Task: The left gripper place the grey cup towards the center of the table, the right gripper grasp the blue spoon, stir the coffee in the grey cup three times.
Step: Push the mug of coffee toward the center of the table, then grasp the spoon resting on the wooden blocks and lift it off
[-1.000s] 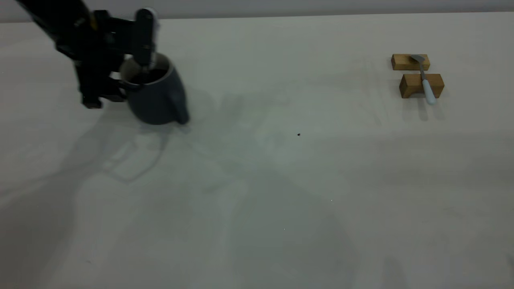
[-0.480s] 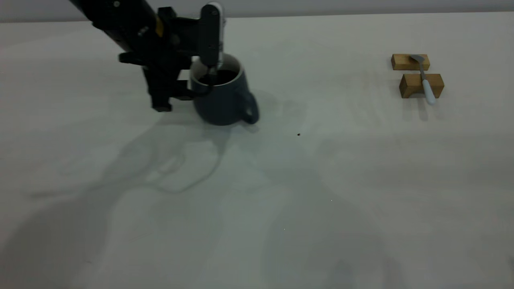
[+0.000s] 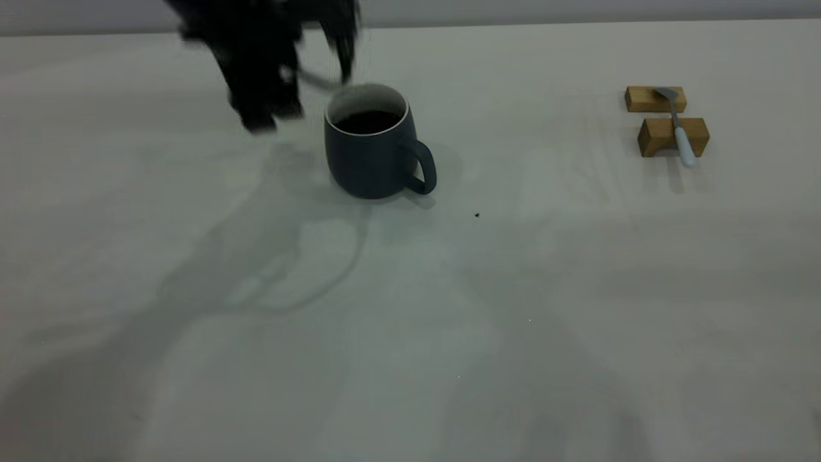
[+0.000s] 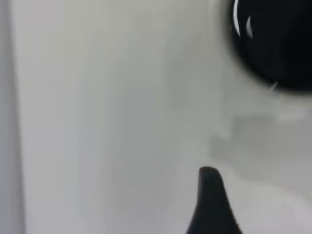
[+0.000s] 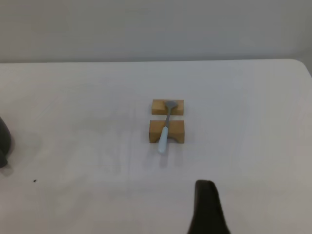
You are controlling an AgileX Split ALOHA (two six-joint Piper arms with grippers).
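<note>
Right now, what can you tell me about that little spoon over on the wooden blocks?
The blue spoon is small and slim, with a pale blue handle and a grey, metal-looking neck and bowl. It lies across two tan wooden blocks, bowl on the farther block, handle over the nearer one with its end jutting past it. It sits well off to the right of the grey cup, near the table's far side. Nothing else touches it.

One of my fingertips (image 4: 210, 202) pokes in over bare counter (image 4: 112, 122). Dark round patch at frame corner, probably the coffee (image 4: 275, 41); too blurred to confirm. Nothing gripped.
</note>
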